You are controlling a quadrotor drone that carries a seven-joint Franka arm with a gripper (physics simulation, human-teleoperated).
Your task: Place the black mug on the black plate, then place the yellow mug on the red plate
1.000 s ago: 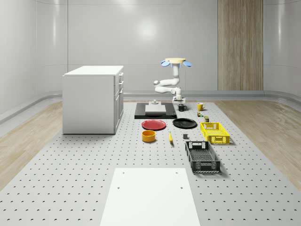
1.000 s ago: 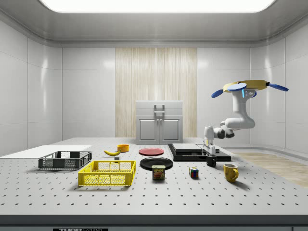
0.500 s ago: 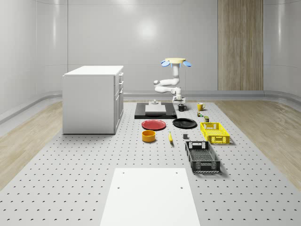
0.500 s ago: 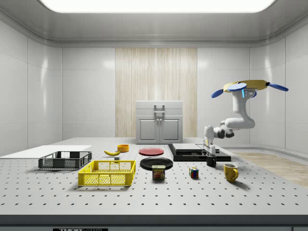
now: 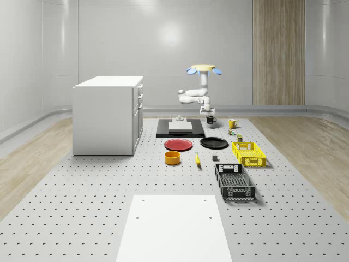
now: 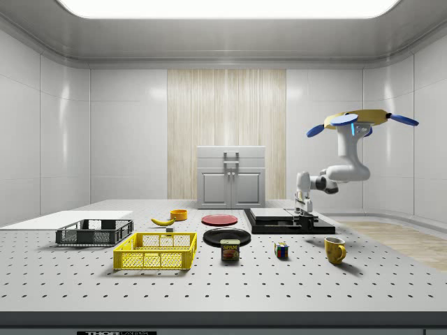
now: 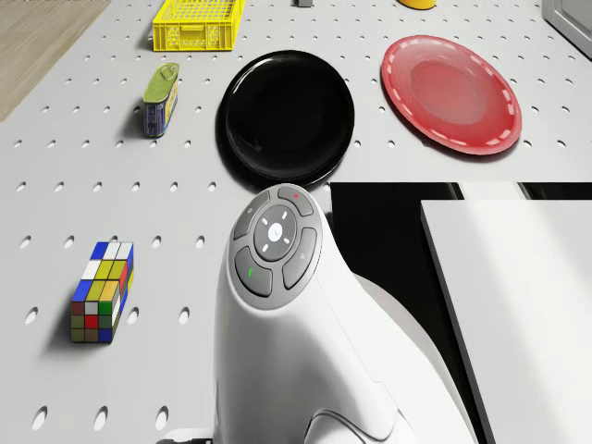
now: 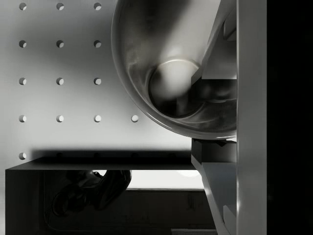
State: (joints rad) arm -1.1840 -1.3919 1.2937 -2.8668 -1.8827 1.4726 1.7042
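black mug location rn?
Black mug hangs off the table in the gripper, beside the black platform, behind the black plate in the whole-scene view.

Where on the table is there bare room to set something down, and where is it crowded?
The black plate and red plate are both bare. Open table lies between the cabinet and the white mat. It is crowded around the Rubik's cube, spam can, yellow crate and yellow mug.
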